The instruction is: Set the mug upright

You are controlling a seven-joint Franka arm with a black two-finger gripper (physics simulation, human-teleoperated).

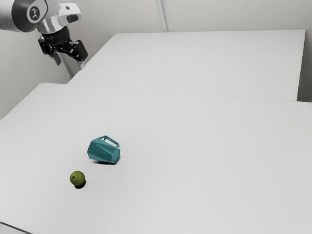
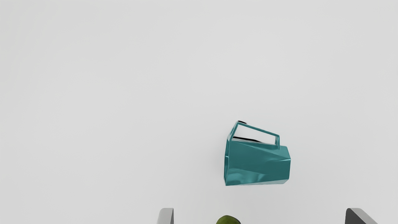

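Nearest in the exterior view, a dark line is crossing the corner at the exterior view's left, and beyond it a round green fruit (image 1: 77,178) is sitting on the white table (image 1: 195,170), casting a small dark shadow. Just past the fruit, near it but not touching, the teal mug (image 1: 103,150) is lying on its side on the tabletop (a faceted thing, all flat planes and creases). Its angular handle (image 2: 258,129) is jutting out from the side turned away from the fruit, and in the wrist view it is reaching out furthest by the open rim (image 2: 226,165). The mug is not standing upright.

Farther off, towards the exterior view's upper left, the black gripper (image 1: 69,63) is hanging from the white arm (image 1: 14,15), raised high and well apart from both mug and fruit. It is pointing downward, and its claw is standing released: in the wrist view the two fingertips are showing wide apart (with nothing pinched between them).

Farther back, a second white surface (image 1: 204,58) is stretching out behind the table, and a pale grey wall (image 1: 122,17) is rising beyond that.
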